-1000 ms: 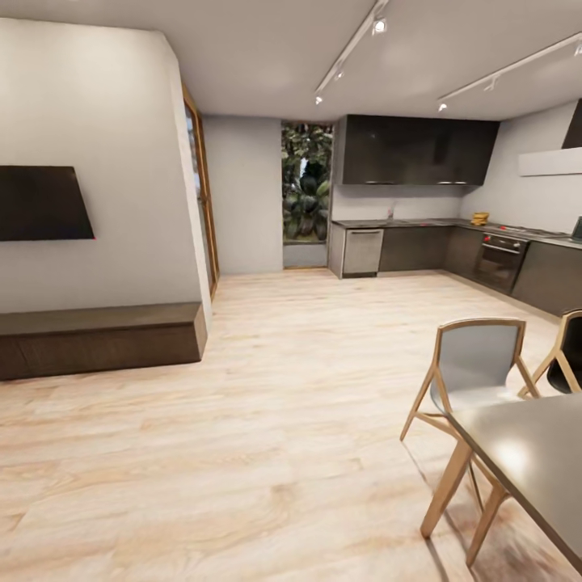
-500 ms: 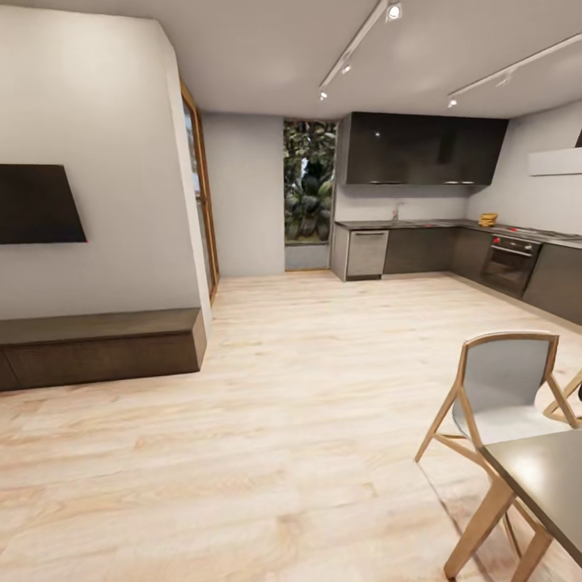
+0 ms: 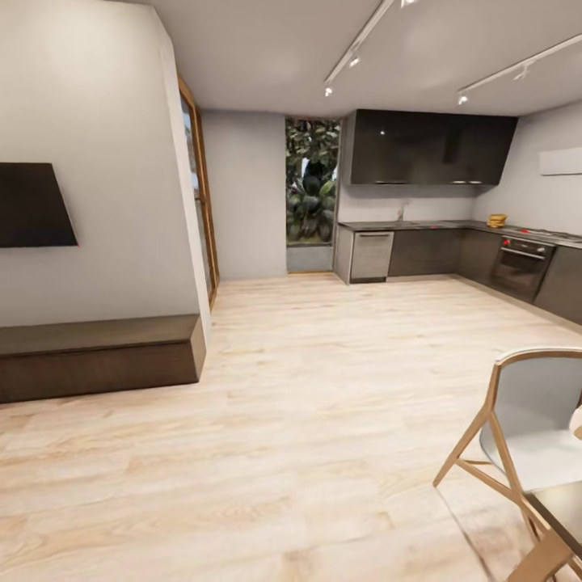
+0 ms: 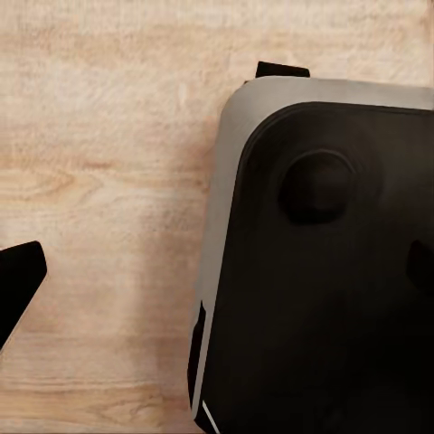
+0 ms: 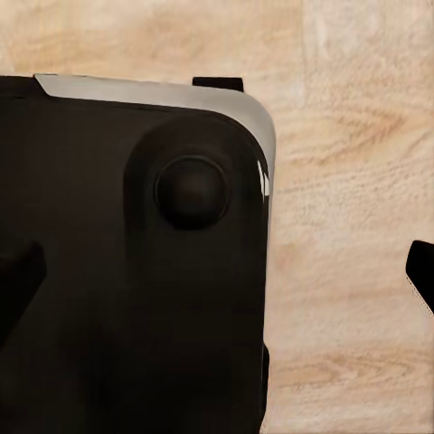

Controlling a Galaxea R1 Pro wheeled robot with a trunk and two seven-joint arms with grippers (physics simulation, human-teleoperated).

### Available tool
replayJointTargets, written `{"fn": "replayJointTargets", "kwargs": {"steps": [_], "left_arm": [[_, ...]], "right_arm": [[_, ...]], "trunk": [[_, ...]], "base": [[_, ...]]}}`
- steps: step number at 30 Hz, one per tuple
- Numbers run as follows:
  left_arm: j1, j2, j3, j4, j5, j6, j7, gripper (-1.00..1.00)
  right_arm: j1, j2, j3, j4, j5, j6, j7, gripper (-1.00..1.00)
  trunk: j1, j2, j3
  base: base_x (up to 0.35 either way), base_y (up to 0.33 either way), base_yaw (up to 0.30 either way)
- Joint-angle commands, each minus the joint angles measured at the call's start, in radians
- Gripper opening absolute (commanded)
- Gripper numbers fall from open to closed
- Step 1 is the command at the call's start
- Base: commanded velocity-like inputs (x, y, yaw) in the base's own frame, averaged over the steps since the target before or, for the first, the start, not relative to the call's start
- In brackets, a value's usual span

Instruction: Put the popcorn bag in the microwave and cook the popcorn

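The kitchen (image 3: 453,242) lies at the far right of the room, with glossy dark wall cabinets (image 3: 432,147) over a grey countertop (image 3: 420,225). The popcorn bag, the microwave and the popcorn are out of view. A small yellow object (image 3: 496,219) sits on the countertop near the steel oven (image 3: 521,267). In the left wrist view my left gripper (image 4: 217,271) hangs open over the wooden floor and my own dark base (image 4: 325,271). In the right wrist view my right gripper (image 5: 217,271) is open too, with nothing between its fingertips (image 5: 421,276).
A wide stretch of pale wooden floor (image 3: 323,380) runs toward the kitchen. A wooden chair (image 3: 533,428) and a grey table corner (image 3: 566,513) stand close at the lower right. A low dark bench (image 3: 97,356) and a wall screen (image 3: 32,206) are on the left.
The whole view has shifted: the camera has moved forward. The chair and table have slid toward the lower right edge, and the kitchen looks slightly nearer.
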Motion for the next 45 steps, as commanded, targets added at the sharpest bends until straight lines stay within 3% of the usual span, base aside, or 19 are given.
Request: {"fn": "replayJointTargets", "kwargs": {"steps": [1, 45], "left_arm": [[0.0, 0.0, 0.004, -0.002, 0.0, -0.001, 0.0, 1.0], [0.0, -0.002, 0.004, -0.002, 0.0, -0.001, 0.0, 1.0]], "right_arm": [[-0.001, 0.0, 0.0, 0.001, 0.0, -0.004, 0.003, 1.0], [0.0, 0.0, 0.0, 0.001, 0.001, -0.004, 0.003, 1.0]], "trunk": [[0.001, 0.0, -0.001], [0.001, 0.0, -0.001]], "base": [[0.338, 0.093, 0.0], [0.338, 0.063, 0.0]]}}
